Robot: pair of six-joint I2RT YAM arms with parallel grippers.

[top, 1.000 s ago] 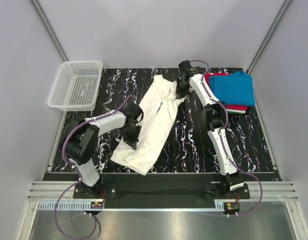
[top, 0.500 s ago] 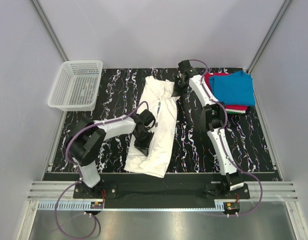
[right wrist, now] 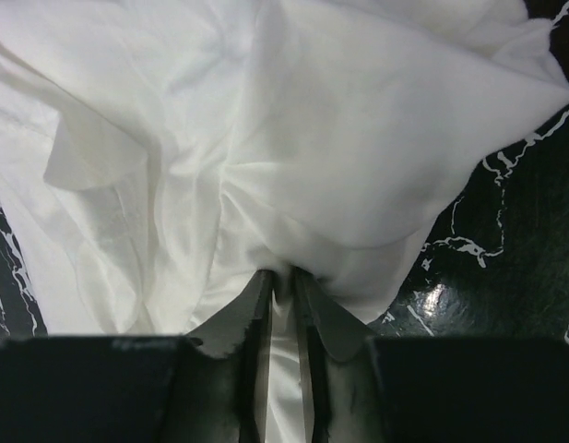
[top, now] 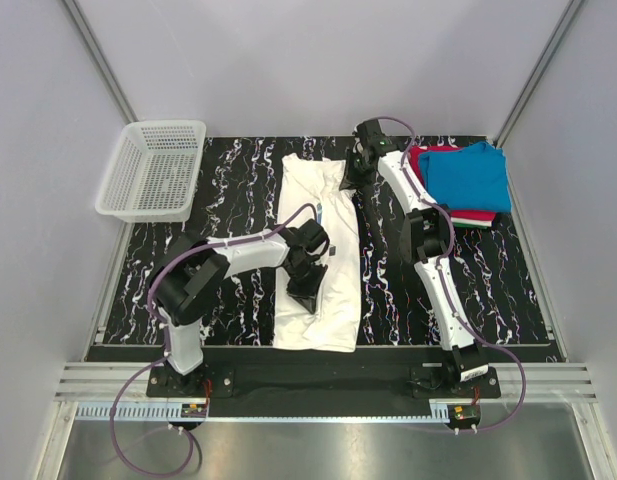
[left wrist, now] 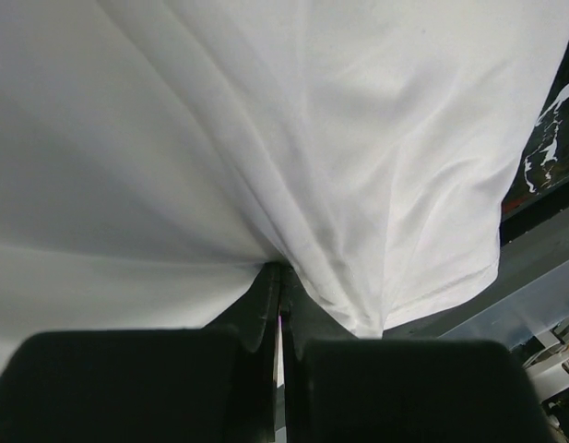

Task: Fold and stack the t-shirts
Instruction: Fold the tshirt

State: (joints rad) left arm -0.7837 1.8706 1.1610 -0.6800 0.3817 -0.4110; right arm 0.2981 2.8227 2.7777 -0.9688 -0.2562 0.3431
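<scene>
My left pincer (left wrist: 278, 272) is clenched on the white shirt (left wrist: 266, 120) bunched at its tips. My right pincer (right wrist: 282, 273) has the same shirt between slightly parted tips; whether it grips, I cannot tell.

The counter (top: 228, 190) is black with white marbled veining. Plain pale grey walls (top: 318, 60) enclose it, with metal posts (top: 96, 60) at the rear corners.

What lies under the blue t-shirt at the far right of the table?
A red t-shirt lies under the blue t-shirt, showing only along the blue one's left and near edges. Most of the red one is covered, so its fold cannot be seen, but white and green edges show beneath it at the near side.
</scene>
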